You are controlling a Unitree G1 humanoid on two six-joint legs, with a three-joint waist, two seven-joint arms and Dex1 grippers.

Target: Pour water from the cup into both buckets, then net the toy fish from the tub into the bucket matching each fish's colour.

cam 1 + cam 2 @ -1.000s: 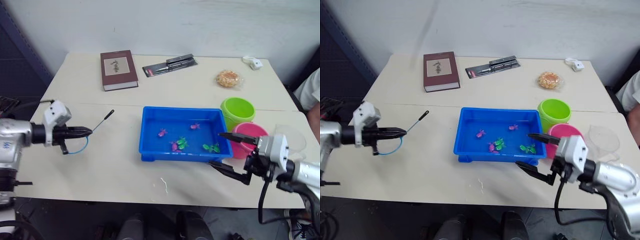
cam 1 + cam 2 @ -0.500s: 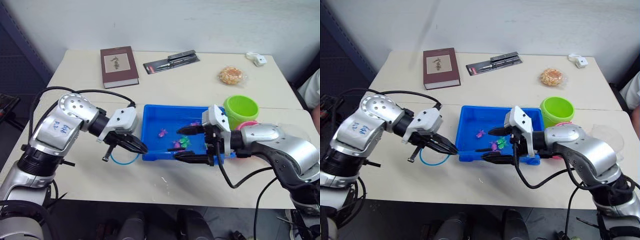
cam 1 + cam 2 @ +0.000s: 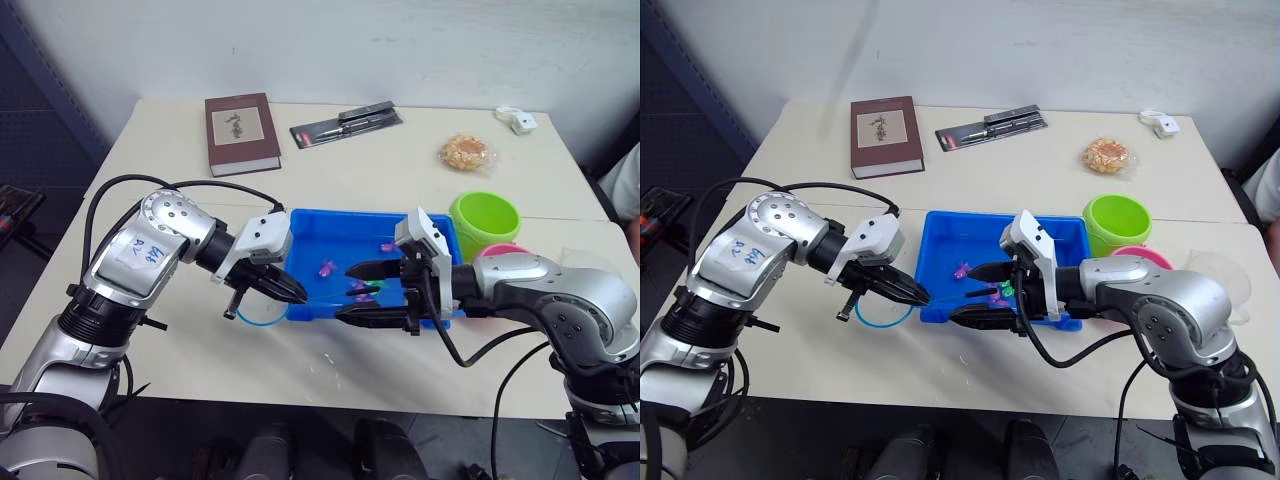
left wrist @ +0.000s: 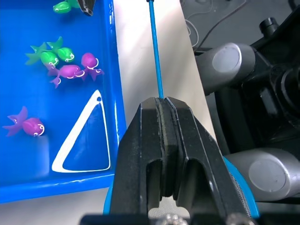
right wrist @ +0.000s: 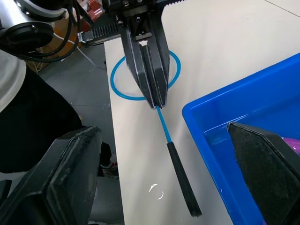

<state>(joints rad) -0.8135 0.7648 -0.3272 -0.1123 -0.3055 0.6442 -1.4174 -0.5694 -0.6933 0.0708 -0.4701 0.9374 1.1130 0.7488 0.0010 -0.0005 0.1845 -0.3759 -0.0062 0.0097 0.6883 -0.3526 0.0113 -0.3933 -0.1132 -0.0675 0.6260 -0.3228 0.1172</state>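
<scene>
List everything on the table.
tub: one, blue, centre.
fish: several, pink and green, in tub.
buckets: two, green and pink, right of tub.
cup: one, clear, right of buckets.
net: one, blue, left of tub.
book: one, dark red, far left.
pen pack: one, black, far middle.
snack: one, orange, far right.
gadget: one, white, far right corner.
left pincer: black, shut on net.
right pincer: black, open, over tub.

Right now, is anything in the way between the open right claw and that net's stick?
Nothing visible does. The net points its dark handle end into the gap of the open right gripper. The left gripper is shut on the blue shaft farther along, and the tub sits beside the path.
</scene>
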